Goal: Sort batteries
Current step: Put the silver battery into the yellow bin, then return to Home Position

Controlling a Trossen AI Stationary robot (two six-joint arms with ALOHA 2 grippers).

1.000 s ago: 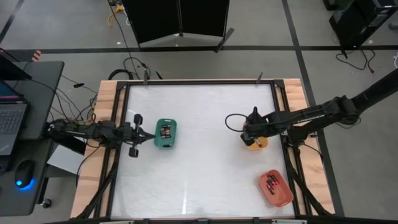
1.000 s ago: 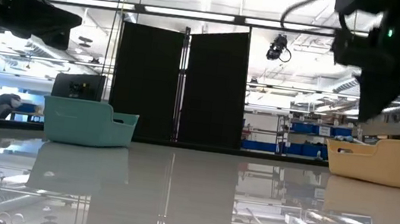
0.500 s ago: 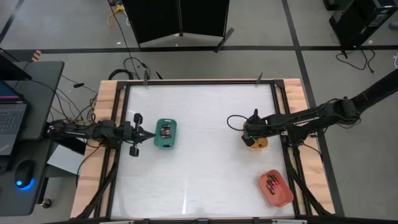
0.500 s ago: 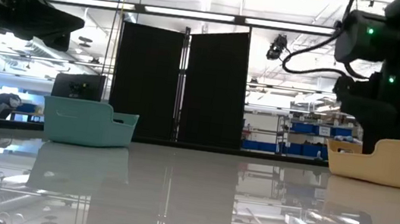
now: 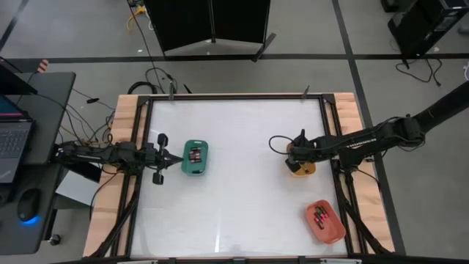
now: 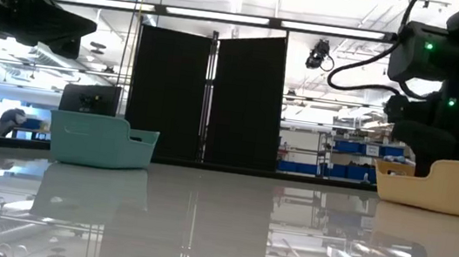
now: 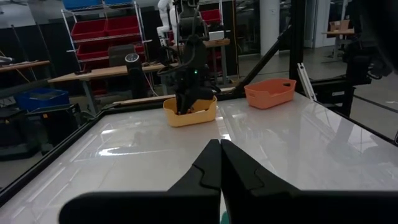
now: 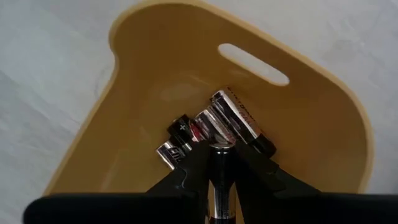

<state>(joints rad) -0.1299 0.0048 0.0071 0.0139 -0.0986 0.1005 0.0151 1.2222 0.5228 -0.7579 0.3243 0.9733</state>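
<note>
Right gripper [image 8: 221,163] clamped on a silvery cylindrical battery [image 8: 221,177], long axis along the fingers, lowered inside the yellow oval plastic tray [image 8: 311,93]; left gripper [image 7: 220,163] pinched shut, idle beside the green tray [image 5: 195,158].

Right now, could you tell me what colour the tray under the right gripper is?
Yellow. The tray shows best in the right wrist view.

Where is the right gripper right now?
In the high view, the right gripper is down inside the yellow tray at the table's right side, holding a battery above others.
</note>
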